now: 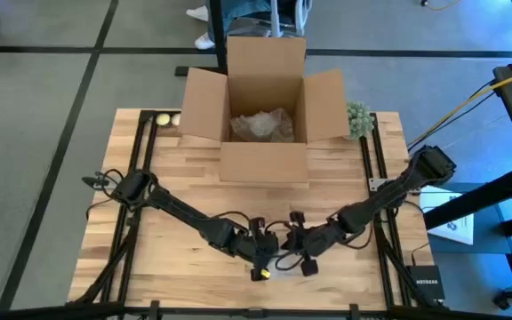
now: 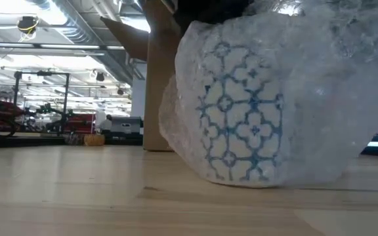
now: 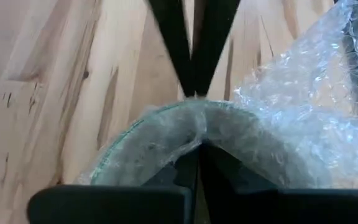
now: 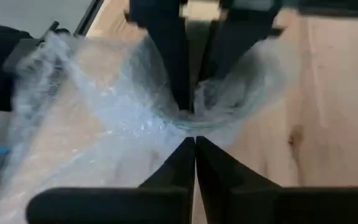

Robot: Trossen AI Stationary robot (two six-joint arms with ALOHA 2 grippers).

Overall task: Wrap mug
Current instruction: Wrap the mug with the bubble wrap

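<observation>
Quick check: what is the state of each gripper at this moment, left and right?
Left gripper: shut on the bubble wrap at the mug rim.
Right gripper: shut on the bubble wrap.

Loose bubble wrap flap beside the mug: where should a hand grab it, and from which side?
Pinch the bubble wrap at its free edge, coming from above. The sheet is thin and stands up off the table beside the mug, so closing across the edge looks easiest.

pale wooden table (image 1: 176, 191) carrying an open cardboard box (image 1: 264, 120) at the far edge and a bubble-wrapped mug (image 2: 245, 124) near the front.
</observation>
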